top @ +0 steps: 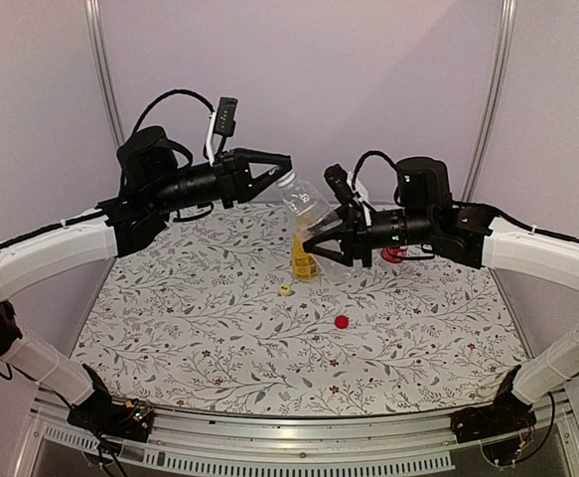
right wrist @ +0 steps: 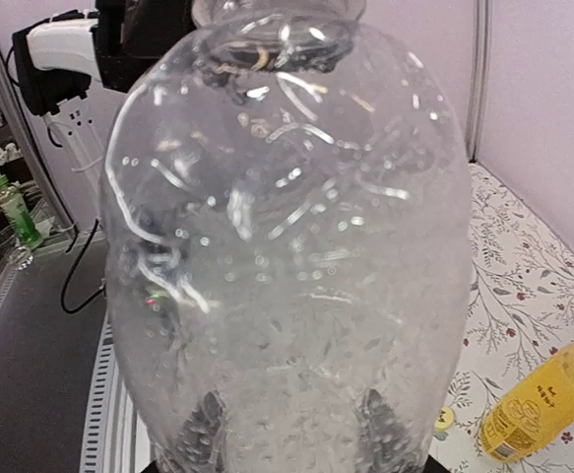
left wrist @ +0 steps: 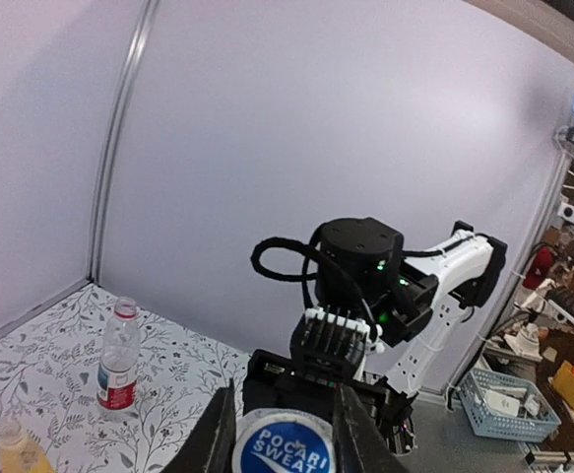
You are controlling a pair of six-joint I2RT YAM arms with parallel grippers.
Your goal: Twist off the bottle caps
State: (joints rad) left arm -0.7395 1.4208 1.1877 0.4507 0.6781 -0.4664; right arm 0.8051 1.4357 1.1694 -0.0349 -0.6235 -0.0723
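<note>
"Bottle caps first: where did each one sit?"

"The red cap (top: 342, 321) lay loose on the flower-patterned table (top: 170, 328), toward the near side. The yellow cap (top: 285, 290) lay loose as well, just in front of the yellow-liquid bottle (top: 306, 260), which stood upright with its neck open. The blue cap (left wrist: 284, 445), printed POCARI SWEAT, was up in the air, pinched between the fingers (left wrist: 357, 424) of the left gripper (top: 277, 171)."

"And the clear bottle?"

"The clear unlabelled bottle (top: 305, 202) hung tilted above the table between the two arms, with its neck toward the left gripper. The right gripper (top: 317, 241) was clamped on its lower body. In the right wrist view, the pads (right wrist: 203, 434) showed through the droplet-beaded plastic, one on each side."

"Was the blue cap off the neck?"

"I could not tell. Cap and neck met right at the left fingertips."

"What about the third bottle?"

"The red-labelled bottle (left wrist: 119, 360) stood upright near the back wall with its neck open. It was on the far side of the right arm (left wrist: 365, 266), apart from the other two."
</note>
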